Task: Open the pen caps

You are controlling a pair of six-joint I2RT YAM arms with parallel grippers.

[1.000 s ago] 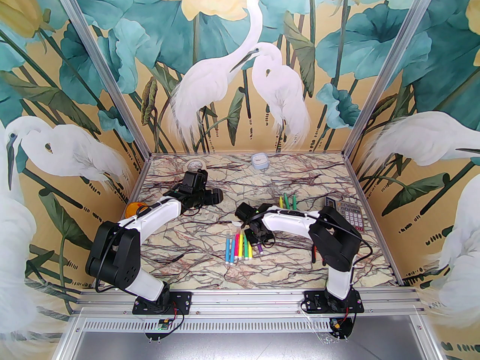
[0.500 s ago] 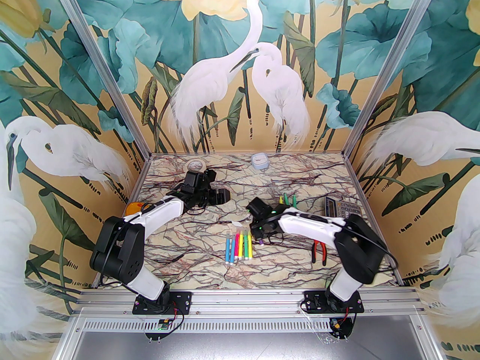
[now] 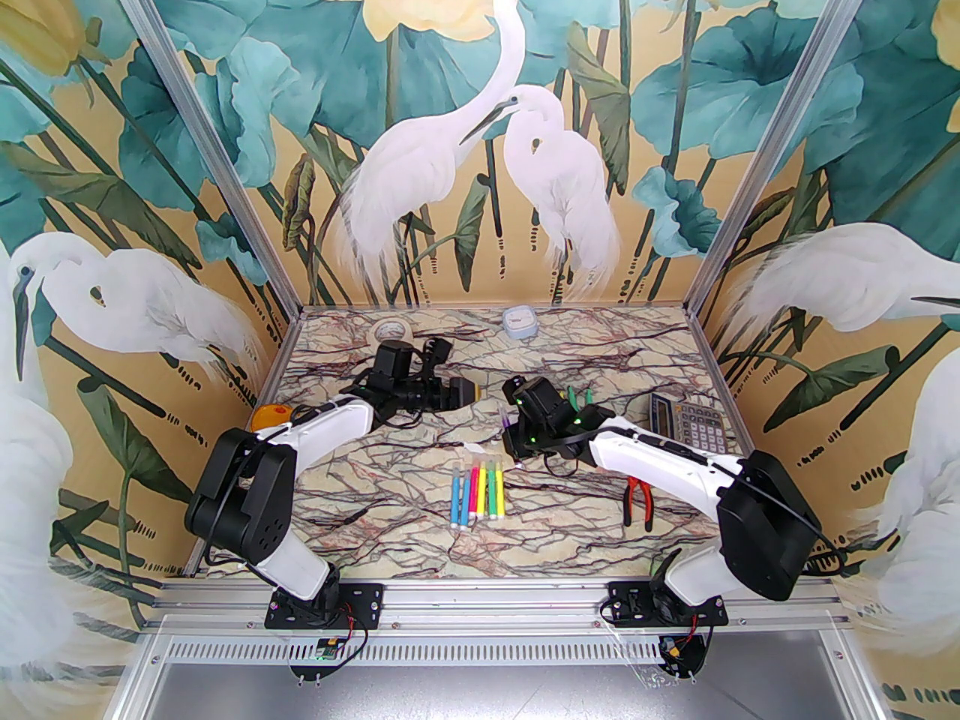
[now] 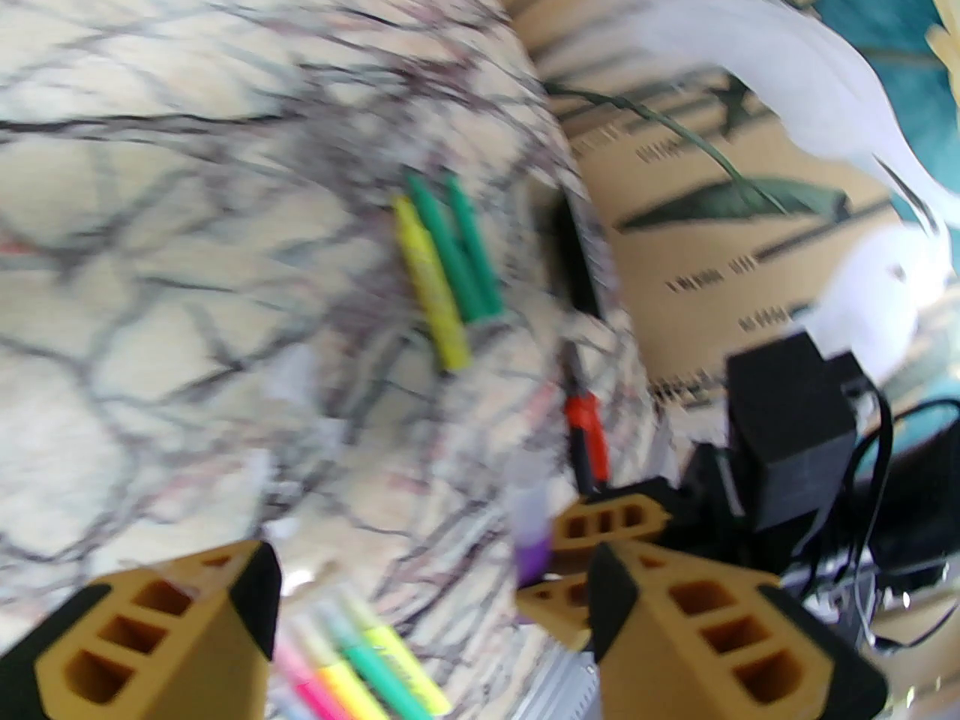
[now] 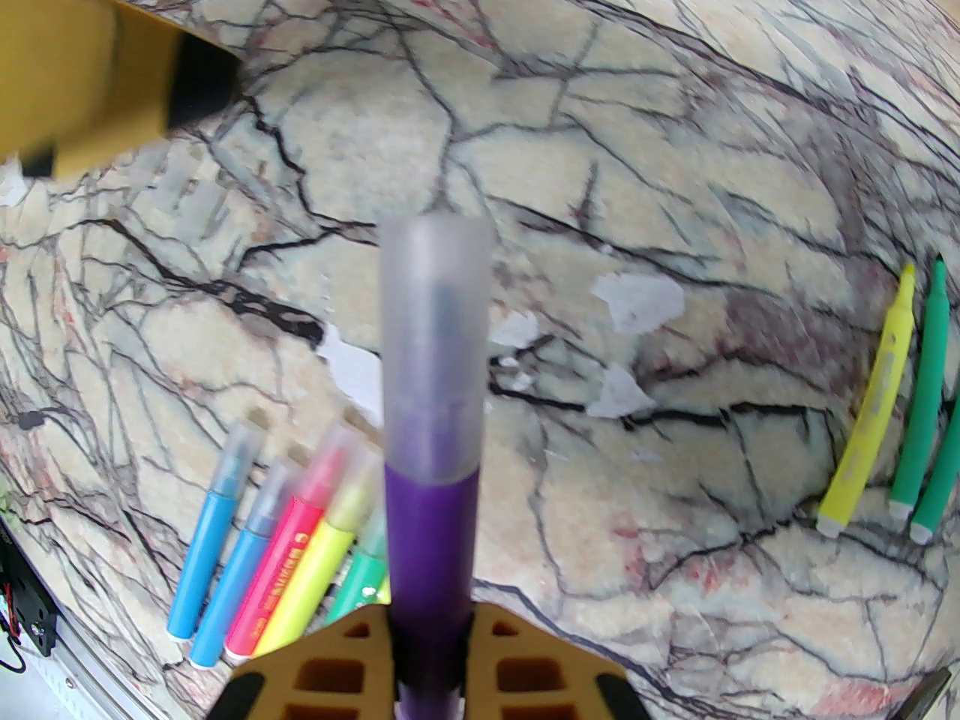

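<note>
1. My right gripper (image 5: 431, 627) clamps the purple marker (image 5: 431, 522), its clear cap (image 5: 435, 342) on, raised over the table (image 5: 675, 139).
2. My left gripper (image 4: 431, 582) is open and empty, near that cap.
3. The yellow and green markers (image 5: 870, 432) look uncapped; the capped row (image 3: 478, 496) waits.
4. Loose caps are too blurred to place.

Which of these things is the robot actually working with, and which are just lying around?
For the job: purple marker with its clear cap, in the right pincer; row of capped markers; yellow and green markers, farther back.
Lying about: pliers, calculator, tape roll, small blue box, orange object.
</note>
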